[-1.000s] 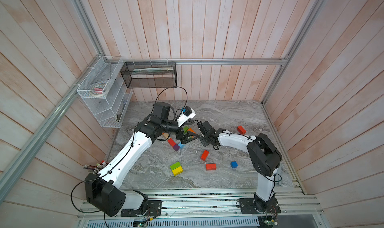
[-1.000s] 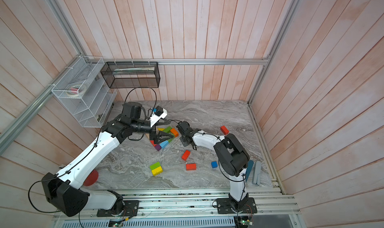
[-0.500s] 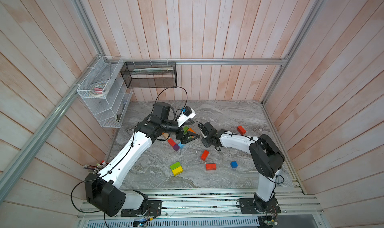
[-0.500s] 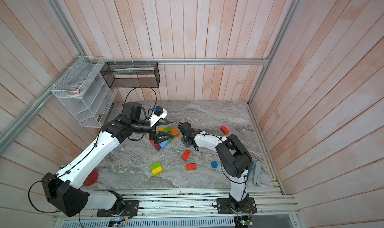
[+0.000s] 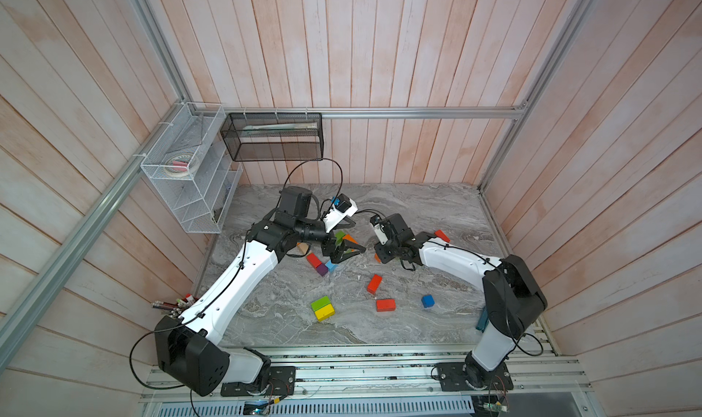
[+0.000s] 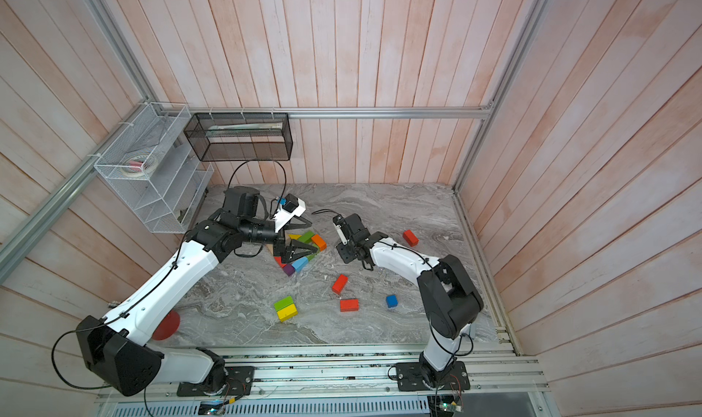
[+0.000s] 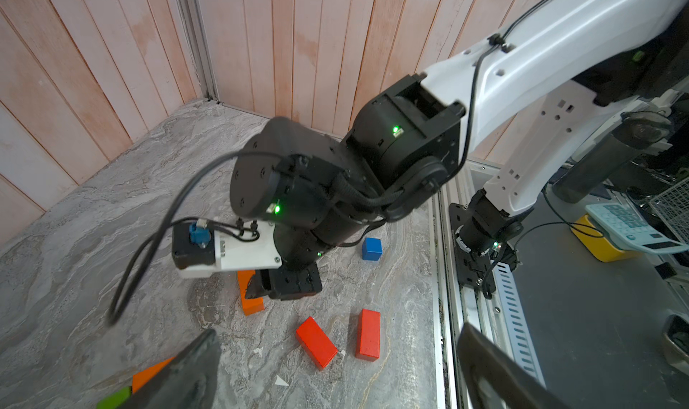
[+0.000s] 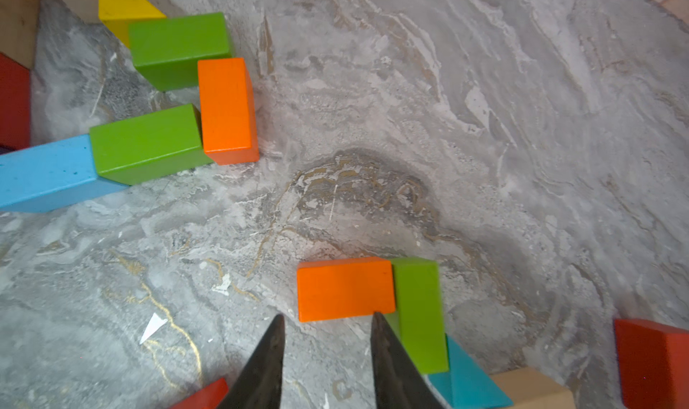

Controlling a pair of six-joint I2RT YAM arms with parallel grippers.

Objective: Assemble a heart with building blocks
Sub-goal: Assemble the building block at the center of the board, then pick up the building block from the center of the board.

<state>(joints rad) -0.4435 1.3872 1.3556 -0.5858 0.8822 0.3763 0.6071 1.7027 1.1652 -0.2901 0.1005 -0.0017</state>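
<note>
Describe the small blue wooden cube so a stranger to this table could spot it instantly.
On the grey marble tabletop, look at the front half, on the side of the right arm. Beside the red wooden brick nearest the rails stands the small blue wooden cube, touching nothing. It alone there is deep blue and square-faced; its neighbours are red and oblong.

Mid-frame, the right arm (image 7: 522, 64) bends down to the marble table (image 7: 112, 202). The right gripper (image 7: 263, 289) is low over one end of an orange brick (image 7: 251, 302). A blue cube (image 7: 371, 248) sits just behind. In the foreground, two red bricks (image 7: 316, 342) lie close together between the left gripper's (image 7: 337, 330) widely spread fingers (image 7: 194, 373).
</note>
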